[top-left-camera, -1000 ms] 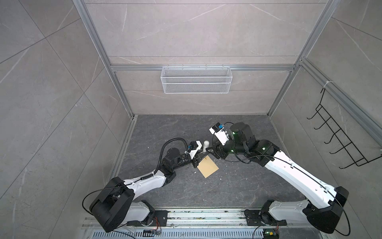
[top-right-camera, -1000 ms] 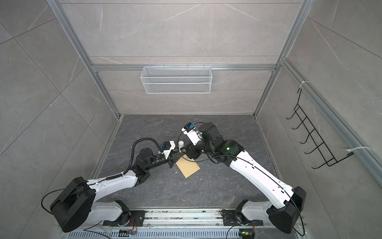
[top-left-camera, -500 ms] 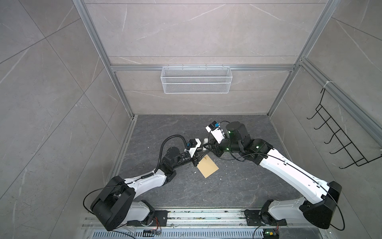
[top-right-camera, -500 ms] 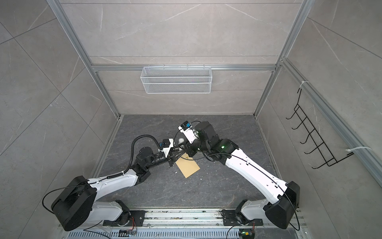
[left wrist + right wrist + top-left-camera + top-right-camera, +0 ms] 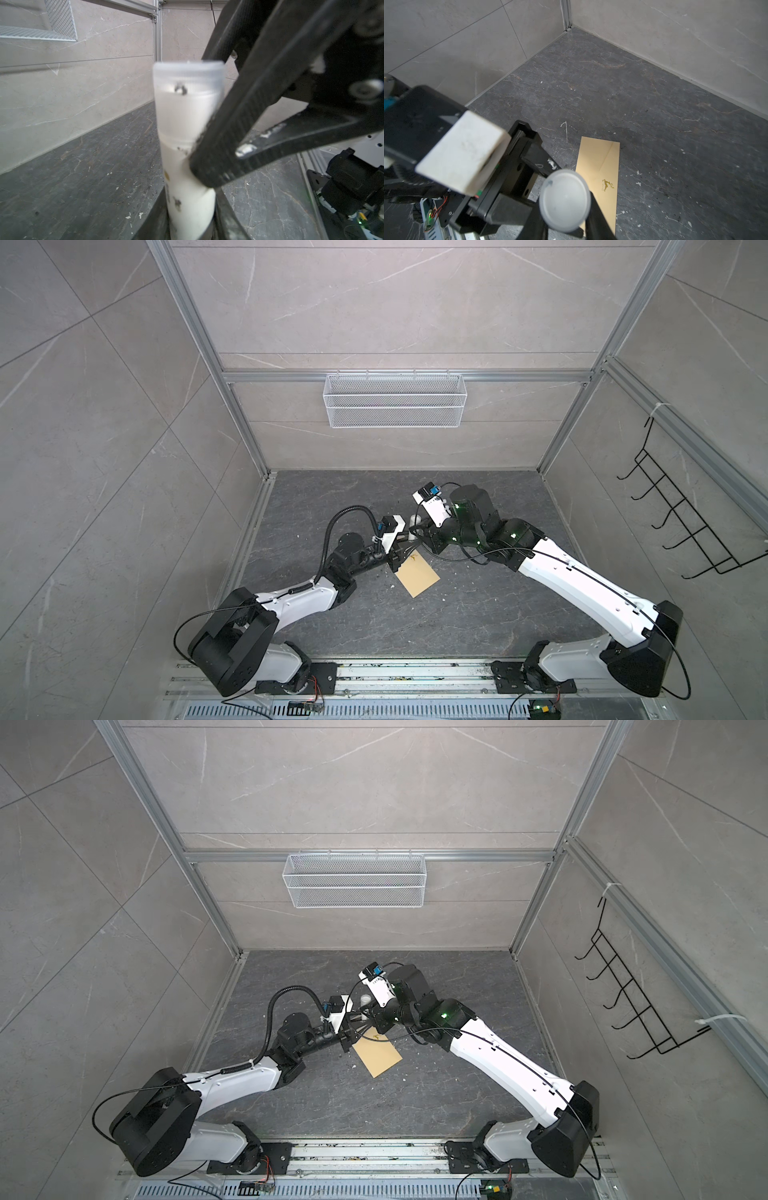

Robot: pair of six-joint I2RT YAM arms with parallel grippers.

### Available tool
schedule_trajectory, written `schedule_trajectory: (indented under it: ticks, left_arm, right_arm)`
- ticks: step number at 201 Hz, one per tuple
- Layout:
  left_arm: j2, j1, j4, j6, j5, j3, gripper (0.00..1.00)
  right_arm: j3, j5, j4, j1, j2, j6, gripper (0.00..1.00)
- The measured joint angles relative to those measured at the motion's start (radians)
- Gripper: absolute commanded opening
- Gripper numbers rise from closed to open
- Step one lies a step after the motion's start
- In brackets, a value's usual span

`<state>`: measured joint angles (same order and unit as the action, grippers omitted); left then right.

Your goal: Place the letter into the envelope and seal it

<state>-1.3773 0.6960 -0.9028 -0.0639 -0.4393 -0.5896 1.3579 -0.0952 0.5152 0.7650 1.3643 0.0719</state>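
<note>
Pale grey tiled walls (image 5: 104, 427) stand around a dark grey stone-look table (image 5: 457, 614) with white specks. The left pincer (image 5: 190, 199) has a white glue tube with a see-through cap (image 5: 187, 124) between its fingers; I cannot tell if it squeezes. A white wire basket (image 5: 395, 400) hangs on the back wall. The yellow-tan paper envelope (image 5: 417, 578) lies flat on the table just below both pincers, a small gold deer printed on it. The right pincer (image 5: 566, 220) pinches the tube. A black wire hook rack (image 5: 681, 522) hangs on the right wall.

Probably a robot lab cell: tiled walls (image 5: 374, 302), aluminium frame (image 5: 407, 376), wire basket (image 5: 395, 410).
</note>
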Motion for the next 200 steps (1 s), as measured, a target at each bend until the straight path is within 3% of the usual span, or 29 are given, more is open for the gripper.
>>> schedule_trajectory:
  ticks: [29, 63, 127, 200]
  left_arm:
    - [0.010, 0.000, 0.027, 0.011, 0.041, -0.002, 0.61]
    - [0.043, 0.001, 0.068, 0.026, 0.096, 0.000, 0.74]
    - [0.114, 0.001, 0.118, 0.038, 0.176, 0.029, 0.80]
    - [0.147, 0.001, 0.141, 0.045, 0.230, 0.068, 0.86]
  right_arm:
    - [0.070, 0.111, 0.082, -0.042, 0.034, 0.019, 0.00]
    - [0.145, 0.166, 0.191, -0.182, 0.141, 0.037, 0.00]
    - [0.268, 0.172, 0.364, -0.380, 0.428, 0.037, 0.00]
    - [0.418, 0.095, 0.431, -0.486, 0.677, 0.037, 0.00]
